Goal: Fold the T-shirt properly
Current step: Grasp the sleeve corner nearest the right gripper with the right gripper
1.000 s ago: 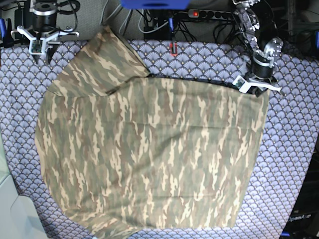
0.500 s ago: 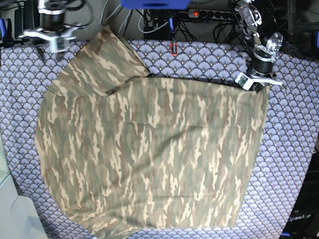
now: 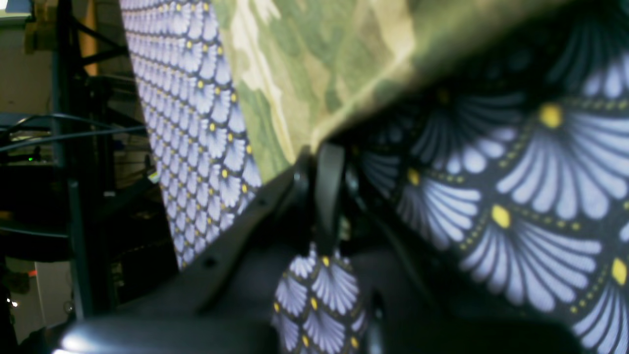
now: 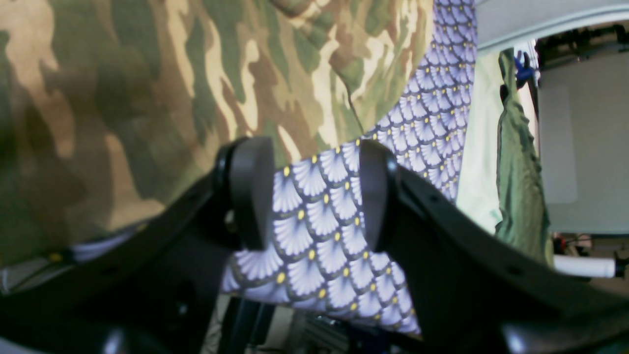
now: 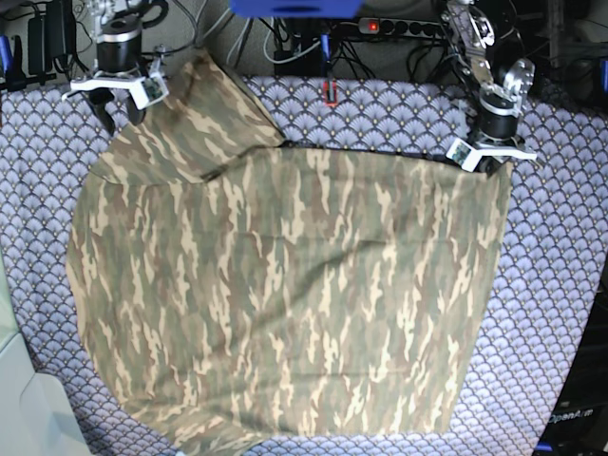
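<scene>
The T-shirt is lying spread across most of the tablecloth, with one sleeve reaching up toward the far left corner in the base view and the hem running down the right side.

The left gripper is sitting at the shirt's far right corner in the base view. Its fingers are pressed together, and the left wrist view shows the shirt's edge meeting the fingertips, with the patterned tablecloth right beneath; whether cloth is actually pinched there is too blurred to tell.

The right gripper is hovering at the edge of the sleeve, its fingers spread apart. In the right wrist view the two dark pads are standing apart with only tablecloth showing between them, and the shirt is lying just beyond the tips, so nothing is being held.

Behind the table, a power strip and a tangle of cables are running along the far edge, and a blue bar is hanging overhead. A pale bin or surface is sitting at the near left. In the right wrist view a green cloth is hanging off to the side, clear of the table.
</scene>
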